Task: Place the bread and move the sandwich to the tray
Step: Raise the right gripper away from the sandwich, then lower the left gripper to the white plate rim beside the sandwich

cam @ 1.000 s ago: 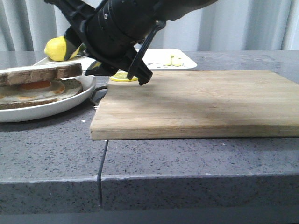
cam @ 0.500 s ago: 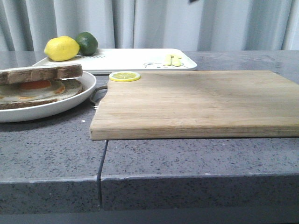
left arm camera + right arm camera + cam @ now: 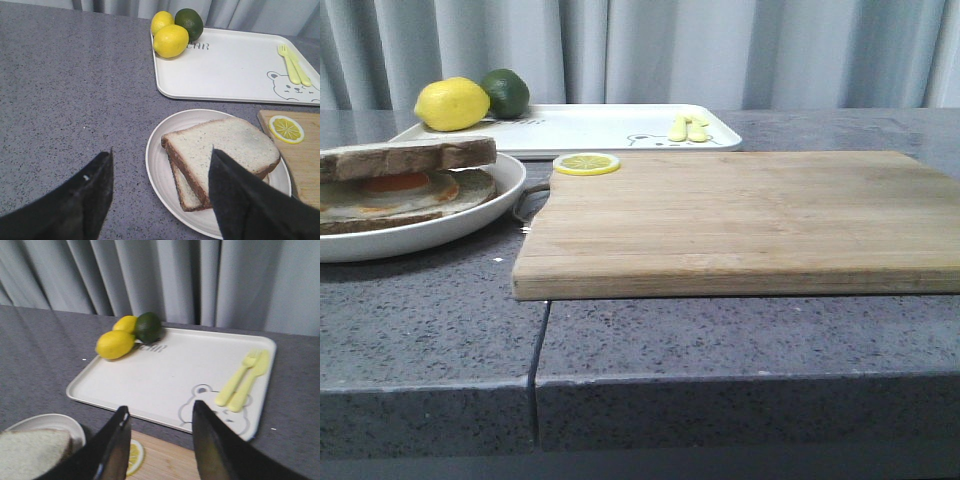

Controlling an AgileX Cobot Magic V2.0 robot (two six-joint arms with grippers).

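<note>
The bread lies as the top slice on the sandwich, over the fried egg, on the round white plate at the left. In the left wrist view the bread covers the egg on the plate. My left gripper is open and empty above the plate's edge. The white tray with the bear drawing lies behind. My right gripper is open and empty, above the tray's near rim. Neither gripper shows in the front view.
A wooden board fills the middle and right, with a lemon slice at its back left corner. Two lemons and a lime sit at the tray's left end. A yellow fork and knife lie at its right end.
A black arm that hung over the board's back left corner earlier has left the front view. The bread, plate and tray have not moved.
</note>
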